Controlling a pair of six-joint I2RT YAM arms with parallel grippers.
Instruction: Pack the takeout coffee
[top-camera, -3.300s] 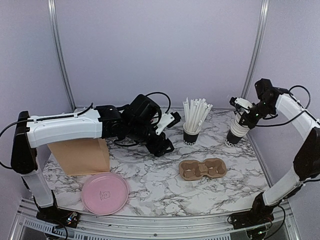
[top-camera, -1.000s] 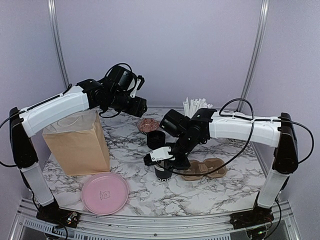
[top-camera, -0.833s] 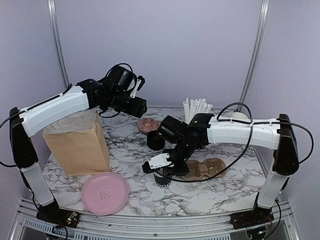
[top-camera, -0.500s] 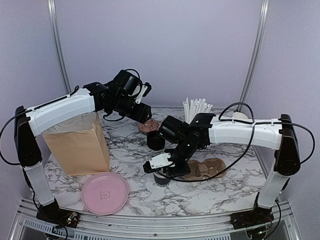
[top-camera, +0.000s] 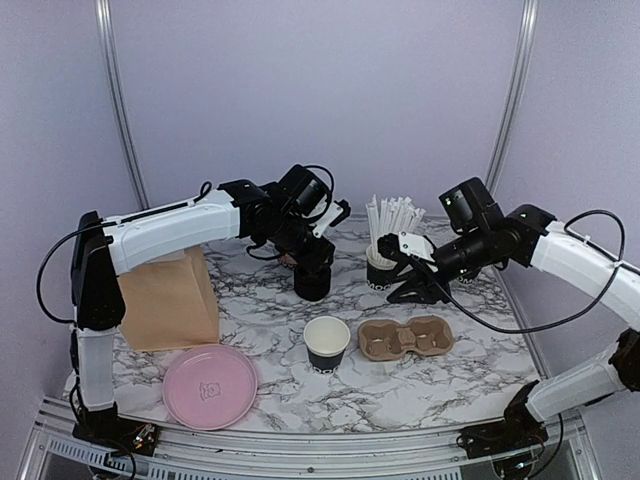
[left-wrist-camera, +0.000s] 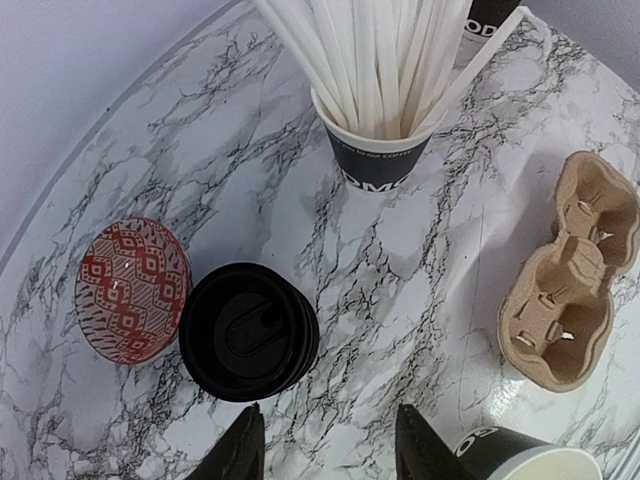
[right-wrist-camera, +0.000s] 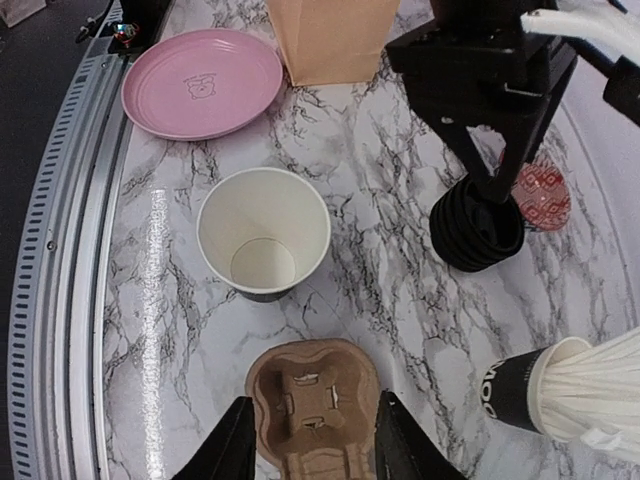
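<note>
Early stage. Cup (top-camera: 327, 343) stands unlidded just left of carrier (top-camera: 405, 338), both holes empty. Lid stack (top-camera: 312, 283) back-left of carrier, under left gripper (left-wrist-camera: 328, 420): part-open, empty. Right gripper (right-wrist-camera: 315, 405) likewise part-open, empty.

Left gripper (left-wrist-camera: 325, 455) and right gripper (right-wrist-camera: 312, 445) both downward, jaws apart, empty.

Marble table (top-camera: 262, 332); cup (top-camera: 327, 343), lids (top-camera: 312, 283), carrier (top-camera: 405, 337), straw cup (top-camera: 383, 270), bag (top-camera: 165, 300), plate (top-camera: 210, 386), dish (left-wrist-camera: 130, 290)

White marble worktop (top-camera: 400, 392) with dark grey veins; black cup (top-camera: 327, 344), cream inside; black lids (left-wrist-camera: 249, 331); red dish (left-wrist-camera: 131, 290) with white lattice pattern; pink plate (top-camera: 210, 386); tan bag (top-camera: 165, 300); brown carrier (top-camera: 405, 338); white straws (top-camera: 392, 222) in black, white-lettered straw cup (top-camera: 380, 273).
</note>
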